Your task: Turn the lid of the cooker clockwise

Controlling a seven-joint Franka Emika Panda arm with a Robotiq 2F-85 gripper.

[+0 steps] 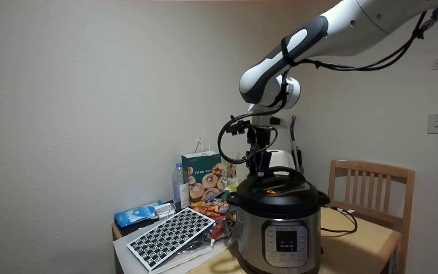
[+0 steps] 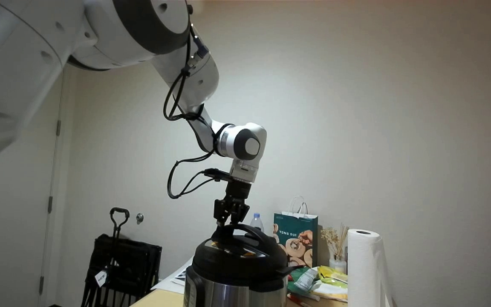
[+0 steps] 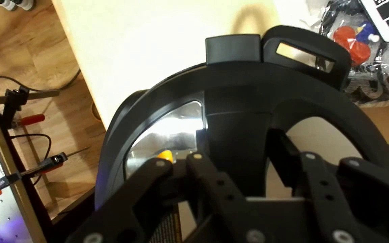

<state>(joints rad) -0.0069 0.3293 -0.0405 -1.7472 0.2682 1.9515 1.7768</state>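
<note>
- A round, domed, glossy black lid sits on top of a cylindrical stainless-steel pressure cooker, which stands on a pale wooden table.
- A raised, arched black handle crosses the lid. A black two-fingered gripper reaches down to it from above, near one end of the arch rather than over the lid's middle.
- The gripper's fingers are part-way apart with the handle between them. In the wrist view the pads lie along both its flanks, so it appears clamped there; how firmly, the pictures do not tell.
- At the rim, a blocky black tab is just beside a slotted black side handle, not over it, which suggests the turn is yet to be finished.
- The lid is likely stiff, fairly weighty and hard to damage, with some drag as it turns. Its smooth dome would be slippery; the handle is the place to hold.
- Gripping off-centre should give leverage, but the hold must sweep around the lid's middle; twisting on the spot could slip. The cooker might also turn along with it.
</note>
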